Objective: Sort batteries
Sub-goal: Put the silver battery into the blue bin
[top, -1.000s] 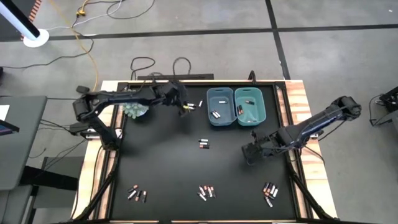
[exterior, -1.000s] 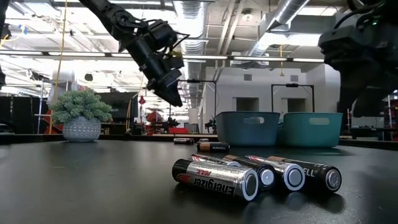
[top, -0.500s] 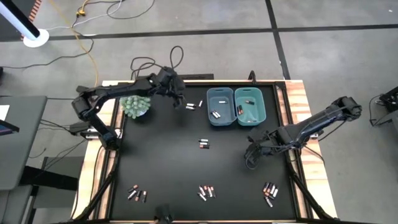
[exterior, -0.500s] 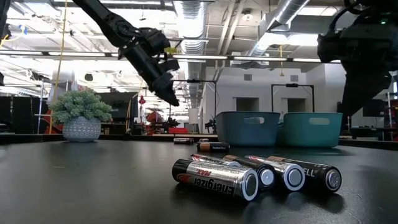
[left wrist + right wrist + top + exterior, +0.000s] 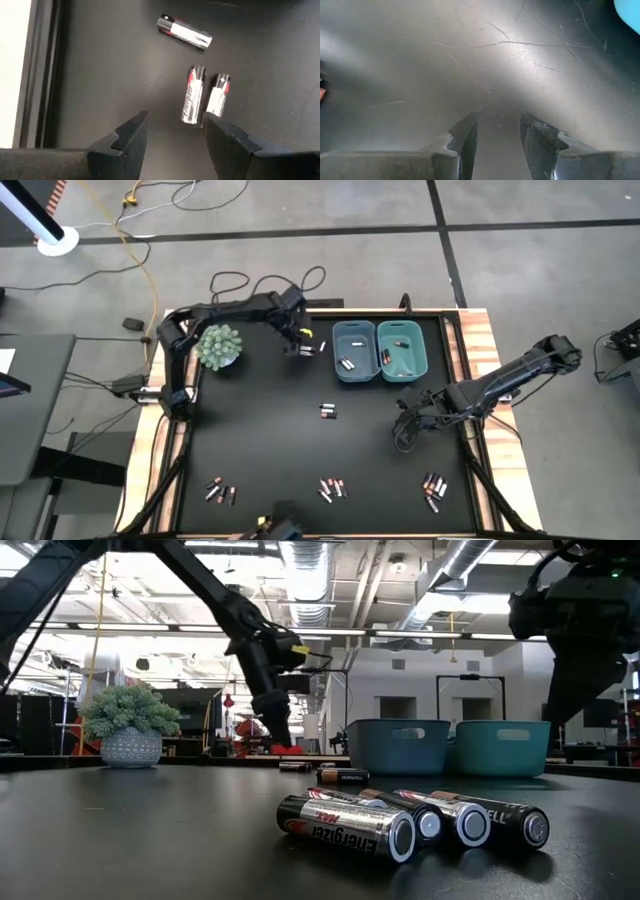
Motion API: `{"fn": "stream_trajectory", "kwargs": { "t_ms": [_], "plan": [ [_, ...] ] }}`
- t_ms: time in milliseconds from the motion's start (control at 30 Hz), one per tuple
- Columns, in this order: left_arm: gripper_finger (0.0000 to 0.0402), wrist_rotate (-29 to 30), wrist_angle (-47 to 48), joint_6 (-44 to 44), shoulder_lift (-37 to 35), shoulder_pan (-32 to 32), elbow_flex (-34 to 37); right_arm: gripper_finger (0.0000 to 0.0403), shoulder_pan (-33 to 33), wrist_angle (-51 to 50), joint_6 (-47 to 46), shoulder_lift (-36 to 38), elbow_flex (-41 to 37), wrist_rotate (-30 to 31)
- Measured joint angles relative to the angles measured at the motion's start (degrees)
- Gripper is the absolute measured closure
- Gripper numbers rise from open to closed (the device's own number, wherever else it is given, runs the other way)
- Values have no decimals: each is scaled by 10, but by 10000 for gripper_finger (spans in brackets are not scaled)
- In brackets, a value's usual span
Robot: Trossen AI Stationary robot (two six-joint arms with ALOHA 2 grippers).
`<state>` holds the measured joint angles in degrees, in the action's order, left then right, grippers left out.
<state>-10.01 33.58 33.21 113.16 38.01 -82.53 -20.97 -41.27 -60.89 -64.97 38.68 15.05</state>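
Just ahead of your left gripper (image 5: 172, 132), whose fingers stand spread and empty, lie two silvery batteries (image 5: 204, 99) side by side, with a third battery (image 5: 185, 32) a little beyond. Over the last second that arm has come down a little near this far-edge cluster, so a pick looks imminent. Farther off sit the two blue bins (image 5: 380, 350), already holding a few cells. Your right gripper (image 5: 497, 137) hovers partly parted over bare mat (image 5: 260, 430), holding nothing

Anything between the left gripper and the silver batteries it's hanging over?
Nothing: in the left wrist view only bare black table lies between the open left gripper and the three silver batteries.
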Motion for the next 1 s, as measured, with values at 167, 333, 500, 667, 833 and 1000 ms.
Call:
{"fn": "stream_trajectory", "kwargs": {
  "t_ms": [167,333,500,667,833,1000],
  "plan": [
    [219,-2,3,14,24,-2,-15,239,0,2,-1,0,0,0],
    [219,-7,7,31,34,-5,-15,239,0,1,-1,0,0,0],
    [219,-17,-12,36,47,-10,-16,239,0,0,-1,0,0,0],
    [219,-13,-20,39,60,-13,-15,239,0,0,-1,0,0,0],
    [219,2,-38,49,61,-12,-15,239,0,0,-1,0,0,-1],
    [237,5,-48,53,61,-12,-15,239,1,0,-1,0,0,-1]
  ]
}}
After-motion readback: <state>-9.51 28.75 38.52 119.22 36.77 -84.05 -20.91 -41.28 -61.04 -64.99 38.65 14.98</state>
